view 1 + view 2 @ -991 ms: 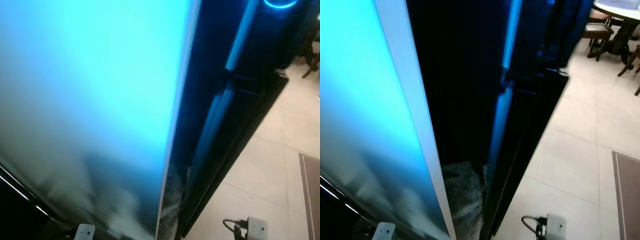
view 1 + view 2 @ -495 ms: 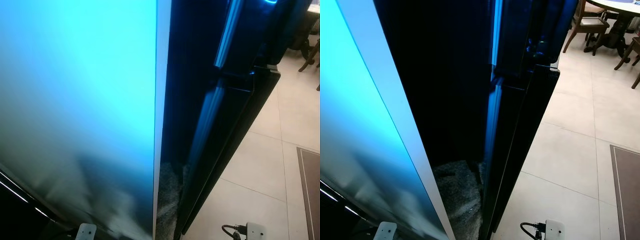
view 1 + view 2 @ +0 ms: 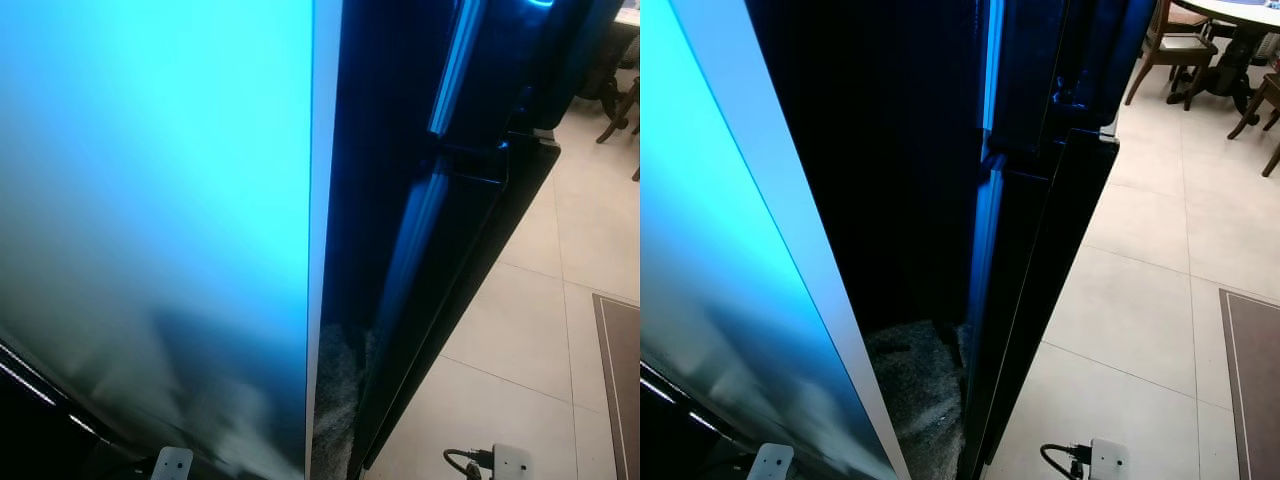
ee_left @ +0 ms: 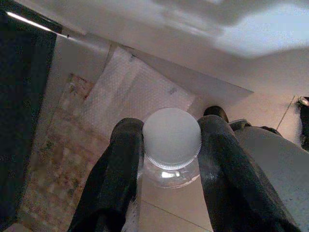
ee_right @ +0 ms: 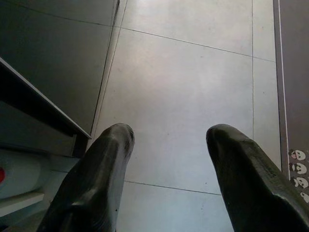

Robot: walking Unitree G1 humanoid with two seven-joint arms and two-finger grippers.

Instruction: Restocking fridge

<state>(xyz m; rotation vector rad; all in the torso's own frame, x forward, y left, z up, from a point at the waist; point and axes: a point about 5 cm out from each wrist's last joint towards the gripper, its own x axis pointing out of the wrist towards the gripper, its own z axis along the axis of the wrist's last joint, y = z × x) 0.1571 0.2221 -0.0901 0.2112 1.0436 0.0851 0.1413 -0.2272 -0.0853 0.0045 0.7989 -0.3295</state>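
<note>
Fridge door (image 3: 150, 200) fills the robot's left w/ blue glow, dark gap beside it. Left gripper (image 4: 171, 145) is clamped on a bottle (image 4: 171, 140) at its white cap, prob. ready for shelving. Right gripper (image 5: 169, 159) hangs spread over floor tiles (image 5: 193, 72), empty, likely free for the door.

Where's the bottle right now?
The bottle is clamped at its neck between the left gripper's two black fingers in the left wrist view, white cap toward the camera, above tiled floor beside a bubble-wrap sheet.
</note>
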